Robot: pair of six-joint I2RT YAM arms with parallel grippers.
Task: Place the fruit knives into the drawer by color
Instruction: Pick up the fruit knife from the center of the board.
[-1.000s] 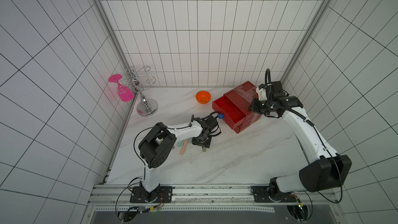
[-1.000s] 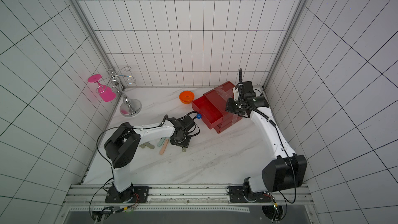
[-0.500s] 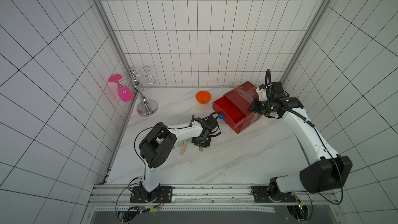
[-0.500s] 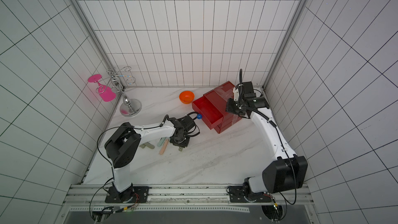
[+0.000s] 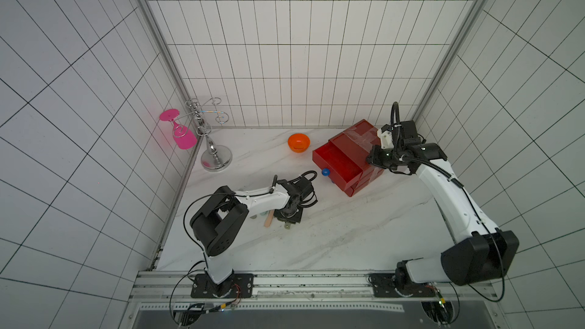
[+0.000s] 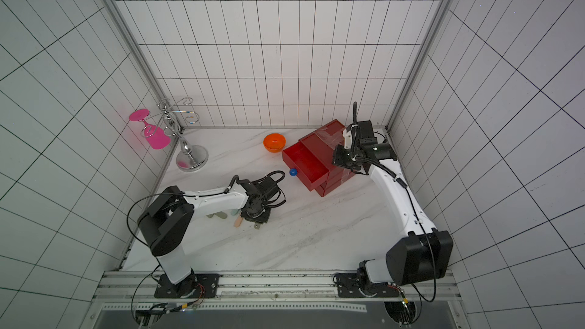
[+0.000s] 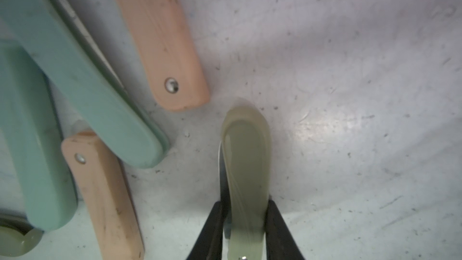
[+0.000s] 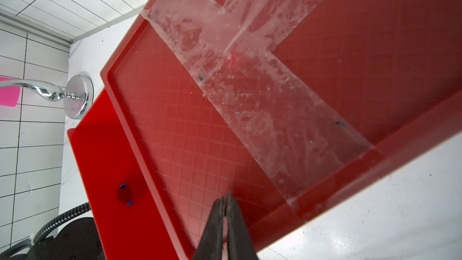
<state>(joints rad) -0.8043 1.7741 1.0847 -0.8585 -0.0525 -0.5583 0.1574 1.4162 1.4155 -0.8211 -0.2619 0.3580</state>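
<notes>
Filling the floor of the tiled cell, the table (image 5: 348,242) carries everything. The red chest (image 5: 351,142) stands near the back right corner, with its top drawer (image 5: 335,162) pulled out towards the left arm. Over the chest's taped top hangs the right gripper (image 8: 226,200), fingers pressed together and holding nothing; whether it touches the top cannot be told. At the back left, a chrome stand (image 5: 215,153) carries a pink glass (image 5: 182,137). An orange bowl (image 5: 298,142) sits just left of the chest. The knives lie clustered on the table under the left arm. The left gripper (image 7: 246,202) points down there, its fingers clamped on both sides of an olive knife (image 7: 246,151). Just beside it lie two peach knives (image 7: 162,41) (image 7: 105,196) and two mint knives (image 7: 82,76) (image 7: 32,146), the mint pair overlapping. The drawer's blue knob (image 5: 325,172) faces this cluster.
</notes>
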